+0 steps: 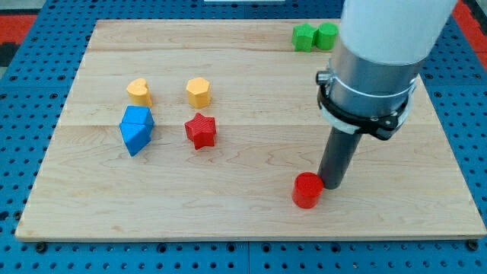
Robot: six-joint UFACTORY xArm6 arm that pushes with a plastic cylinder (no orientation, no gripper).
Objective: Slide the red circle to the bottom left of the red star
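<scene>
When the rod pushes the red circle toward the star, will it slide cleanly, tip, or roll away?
The red circle looks squat and flat-bottomed, so it probably slides rather than tips. My tip sits at its right edge, slightly toward the view's top, so it may veer off. The wooden board looks smooth, likely low friction.

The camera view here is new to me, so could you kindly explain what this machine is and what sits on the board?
There is only one camera view, and where the camera is mounted is not on record. The big grey and white cylinder at the view's right is a robot arm. It has no claw and holds nothing: it ends in a dark rod whose tip slides on the wooden board and pushes blocks. The tip stands against the upper right side of the red circle. Further to the view's left lie the red star, two blue blocks and two yellow blocks: a heart and a hexagon-like one. Two green blocks sit at the board's top edge.
</scene>
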